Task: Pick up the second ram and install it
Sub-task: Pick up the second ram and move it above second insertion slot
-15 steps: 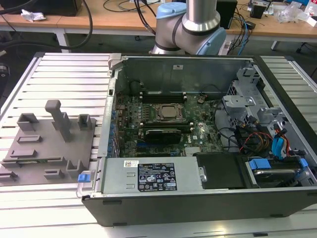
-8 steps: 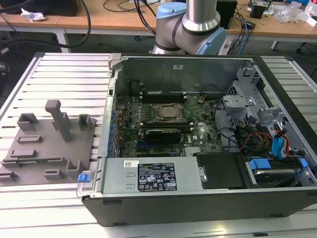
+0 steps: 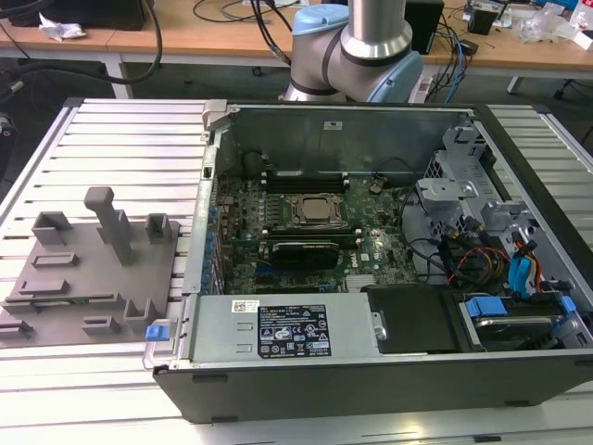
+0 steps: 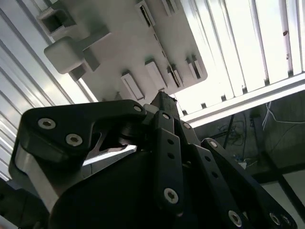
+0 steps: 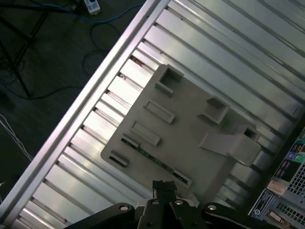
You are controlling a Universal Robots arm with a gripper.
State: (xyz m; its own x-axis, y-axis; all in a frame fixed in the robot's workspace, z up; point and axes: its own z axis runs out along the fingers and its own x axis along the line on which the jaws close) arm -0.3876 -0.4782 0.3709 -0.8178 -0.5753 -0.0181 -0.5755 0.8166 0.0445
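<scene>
Hanging over the grey holder block point(image 5: 190, 119), the pincer point(image 5: 161, 187) points down at it from above, clear of its surface, while the arm point(image 3: 371, 42) rises behind the open computer case point(image 3: 371, 338) in the exterior view. In both wrist views the pincer's fingertips look drawn together, with nothing held between them. The second ram point(image 5: 155, 160) stands on edge in a slot of the holder, just ahead of the fingertips and below them, apart from the pincer. It shows as a thin green strip whose long axis runs along the holder's side nearest the pincer, parallel to the slats of the table point(image 5: 214, 43). I count one ram stick in the holder, one holder block with one upright post point(image 5: 233, 143), one computer case and one pincer.
</scene>
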